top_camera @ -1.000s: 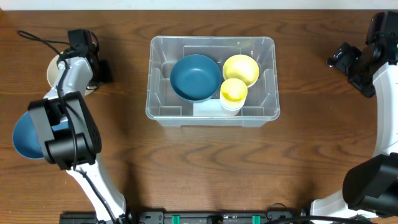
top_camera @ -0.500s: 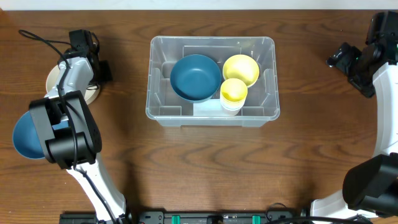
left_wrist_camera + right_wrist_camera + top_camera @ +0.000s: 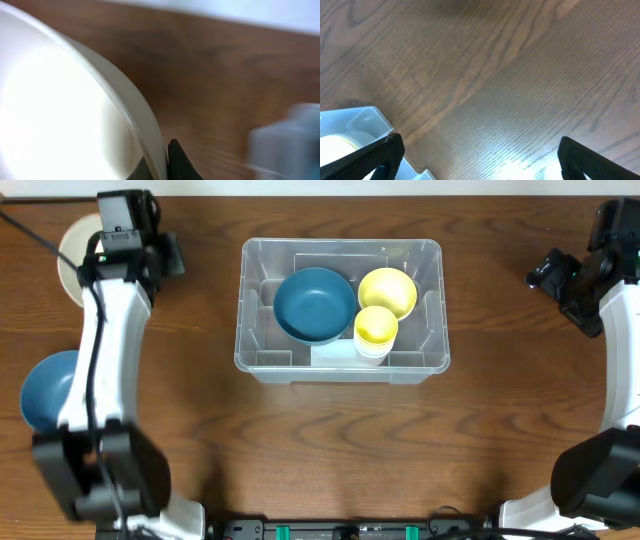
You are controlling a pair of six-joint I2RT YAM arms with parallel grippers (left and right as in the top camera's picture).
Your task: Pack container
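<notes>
At far left, left gripper (image 3: 162, 162) pinches the white bowl (image 3: 60, 110) rim, right gripper (image 3: 480, 159) gapes wide, pale label (image 3: 335, 353) on container (image 3: 249, 310) unreadable

Overhead view is looking bright & even, light coming down from above; the tabletop (image 3: 330, 440) is showing sharp grain edge to edge. The container (image 3: 300, 370) is casting only a thin soft shadow along its near side. Left wrist pic is smearing w/ heavy blur: the white bowl (image 3: 60, 105) is blowing out to near pure white, no detail. Right wrist view is reading crisp mid-frame, w/ a glare patch shining on the wood near the bottom edge
</notes>
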